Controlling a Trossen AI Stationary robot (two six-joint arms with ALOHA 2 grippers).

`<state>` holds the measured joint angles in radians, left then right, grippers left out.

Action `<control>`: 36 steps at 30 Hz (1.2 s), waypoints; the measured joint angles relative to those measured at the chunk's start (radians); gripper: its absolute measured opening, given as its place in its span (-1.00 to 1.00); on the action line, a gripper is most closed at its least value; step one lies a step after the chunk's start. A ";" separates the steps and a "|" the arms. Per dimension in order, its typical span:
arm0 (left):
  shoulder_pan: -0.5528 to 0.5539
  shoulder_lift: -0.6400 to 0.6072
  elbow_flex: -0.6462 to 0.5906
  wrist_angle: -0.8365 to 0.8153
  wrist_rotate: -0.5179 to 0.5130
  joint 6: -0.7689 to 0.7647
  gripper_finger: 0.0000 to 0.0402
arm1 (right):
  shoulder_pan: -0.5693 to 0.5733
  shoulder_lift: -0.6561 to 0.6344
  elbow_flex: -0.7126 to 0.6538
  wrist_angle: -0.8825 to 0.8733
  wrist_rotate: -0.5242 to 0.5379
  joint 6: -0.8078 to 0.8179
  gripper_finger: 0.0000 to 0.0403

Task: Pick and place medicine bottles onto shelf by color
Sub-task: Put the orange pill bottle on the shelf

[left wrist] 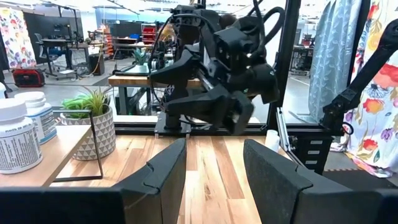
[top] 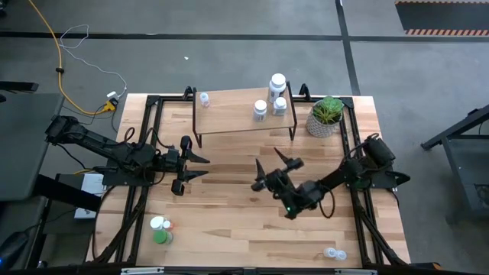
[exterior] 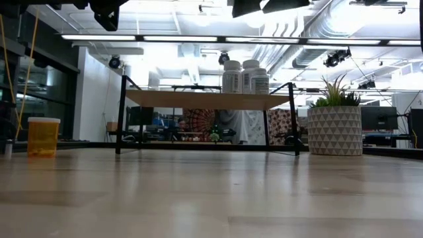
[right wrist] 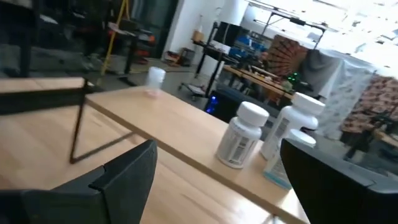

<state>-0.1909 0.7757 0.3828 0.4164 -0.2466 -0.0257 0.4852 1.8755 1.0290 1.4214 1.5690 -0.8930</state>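
Labels on the shelf's (top: pixel 229 107) white bottles (top: pixel 276 85) are unreadable; both tools gape, empty.

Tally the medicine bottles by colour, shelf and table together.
White bottles: 3, all on the shelf
Clear bottles: 3, one on the shelf, seemingly one lying on the table, a small one by the orange bottle
Orange bottle: 1
Green bottle: 1
Total: 8
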 joint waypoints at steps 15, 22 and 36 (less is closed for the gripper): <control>0.000 0.000 0.000 0.000 -0.004 0.003 -0.26 | -0.172 0.020 0.266 -1.024 -1.373 0.860 0.65; 0.000 0.000 0.000 -0.014 -0.004 0.003 -0.26 | -0.247 0.047 0.479 -1.457 -1.773 0.921 0.65; 0.000 -0.004 0.000 -0.022 0.085 -0.024 -0.26 | -0.137 -0.323 -0.063 -1.226 -1.414 1.059 0.65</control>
<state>-0.1909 0.7717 0.3832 0.3944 -0.1617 -0.0494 0.3480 1.5526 0.9661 0.1951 0.1550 0.1659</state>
